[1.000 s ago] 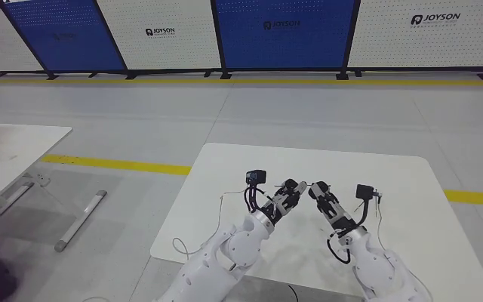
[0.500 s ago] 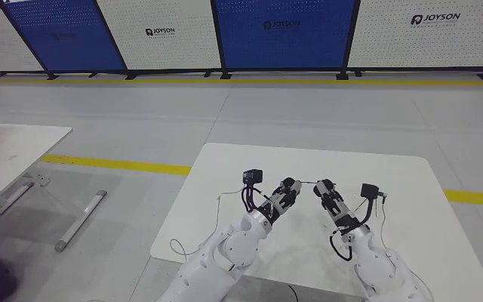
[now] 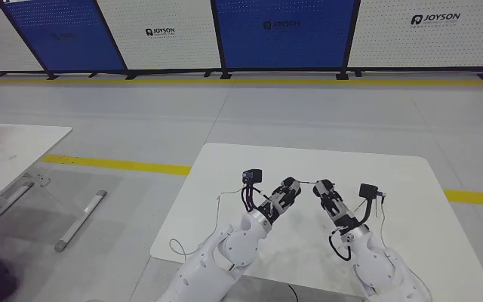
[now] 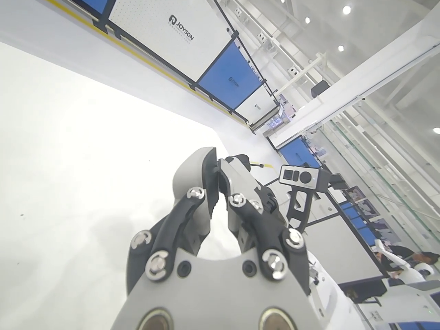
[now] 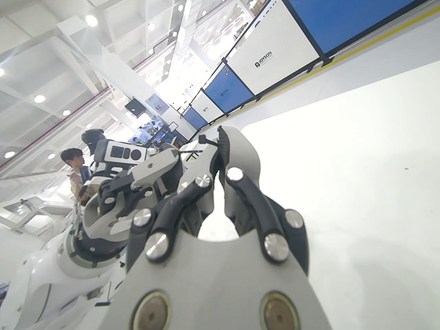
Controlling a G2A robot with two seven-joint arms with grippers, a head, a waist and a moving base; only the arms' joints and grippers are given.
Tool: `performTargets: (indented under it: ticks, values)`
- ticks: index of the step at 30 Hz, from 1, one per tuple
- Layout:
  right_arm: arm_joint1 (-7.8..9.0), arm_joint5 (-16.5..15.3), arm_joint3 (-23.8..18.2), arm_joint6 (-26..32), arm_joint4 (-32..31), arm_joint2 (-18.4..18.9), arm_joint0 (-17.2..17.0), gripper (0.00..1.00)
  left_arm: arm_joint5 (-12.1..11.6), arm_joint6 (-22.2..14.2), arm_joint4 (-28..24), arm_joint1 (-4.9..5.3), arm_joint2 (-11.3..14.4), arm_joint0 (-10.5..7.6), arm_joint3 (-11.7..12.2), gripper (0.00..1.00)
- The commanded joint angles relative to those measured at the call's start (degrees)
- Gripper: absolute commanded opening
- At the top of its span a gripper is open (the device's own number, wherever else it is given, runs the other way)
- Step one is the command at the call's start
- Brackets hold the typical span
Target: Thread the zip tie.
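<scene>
Black zip tie (image 5: 203, 139) — gripped, left fingers (image 4: 192, 173) (right fingers (image 5: 240, 149) too).

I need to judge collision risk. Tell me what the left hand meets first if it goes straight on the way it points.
Most likely nothing near: the left hand points past the front of the right fingertips, which are beside it across a short gap spanned by the zip tie. Depth is hard to judge.

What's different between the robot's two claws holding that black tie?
The left gripper tilts toward the right gripper, which tilts back toward it. The zip tie shows its blocky head beyond the right gripper's jaws; the left gripper pinches thin strap. Both are shut on it.
</scene>
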Motion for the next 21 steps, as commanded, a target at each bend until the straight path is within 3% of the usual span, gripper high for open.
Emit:
performTargets:
  ticks: [1,12,16,21]
  values:
    - [-0.06,0.0,0.0,0.0,-0.2,0.1,0.0,0.00,0.0,0.0,0.0,0.00,0.0,-0.02,0.0,0.12]
    - [-0.41,0.0,-0.3,-0.2,-1.2,0.0,-0.4,0.00,0.1,-0.1,-0.4,-0.10,0.2,-0.31,0.5,0.11]
    - [-0.50,0.0,-0.3,-0.3,-1.5,0.0,-0.5,0.00,0.1,0.0,-0.5,-0.17,0.4,-0.49,0.8,0.01]
    - [-0.60,0.0,-0.3,-0.4,-1.7,0.0,-0.7,0.00,0.0,0.2,-0.9,-0.21,0.3,-0.51,1.0,0.00]
